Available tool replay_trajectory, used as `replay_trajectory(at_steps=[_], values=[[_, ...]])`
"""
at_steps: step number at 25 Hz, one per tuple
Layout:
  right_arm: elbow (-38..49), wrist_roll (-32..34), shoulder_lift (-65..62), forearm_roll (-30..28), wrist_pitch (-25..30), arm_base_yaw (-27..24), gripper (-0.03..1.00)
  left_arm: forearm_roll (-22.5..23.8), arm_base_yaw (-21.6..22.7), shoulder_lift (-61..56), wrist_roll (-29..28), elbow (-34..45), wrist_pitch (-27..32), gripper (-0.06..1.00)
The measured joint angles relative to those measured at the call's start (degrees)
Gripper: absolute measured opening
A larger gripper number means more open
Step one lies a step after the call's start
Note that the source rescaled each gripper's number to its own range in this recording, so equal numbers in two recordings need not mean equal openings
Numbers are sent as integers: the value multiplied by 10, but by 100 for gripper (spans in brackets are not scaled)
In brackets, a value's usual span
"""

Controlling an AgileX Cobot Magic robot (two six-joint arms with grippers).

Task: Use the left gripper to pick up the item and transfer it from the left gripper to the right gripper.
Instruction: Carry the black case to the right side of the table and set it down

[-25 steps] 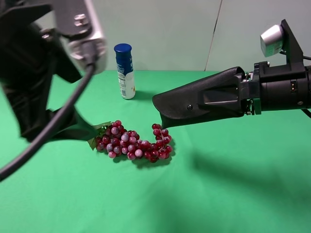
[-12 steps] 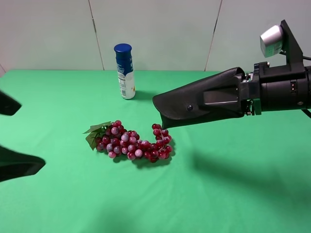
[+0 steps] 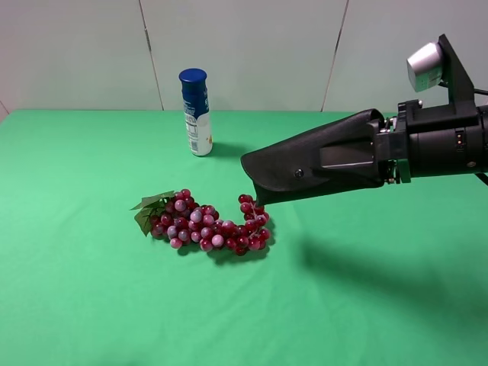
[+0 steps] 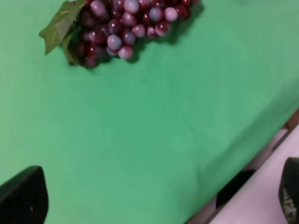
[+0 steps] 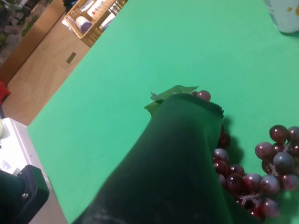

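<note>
Left fingers [image 4: 23,198], spread wide, have left the high view; right fingers [image 3: 347,156] pinch glasses case [image 3: 297,166].

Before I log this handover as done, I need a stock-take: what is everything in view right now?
glasses case: one, black, held off the table, right of centre.
grape bunch: one, red with green leaves, lying mid-table.
bottle: one, white and blue with a blue cap, upright at the back of the table.
table: one, green cover, under everything.
right gripper: one, black, shut on the glasses case, reaching in from the right.
left gripper: one, black, open and empty, seen only in its own wrist view, near the table's edge.
</note>
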Motion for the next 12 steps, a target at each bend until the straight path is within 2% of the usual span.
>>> replay_trajectory(at_steps=[9, 12], values=[[0, 5, 0, -13, -11, 0, 1, -5, 0, -63, -12, 14, 5, 100], [0, 8, 0, -17, -12, 0, 1, -10, 0, -63, -12, 14, 33, 100]])
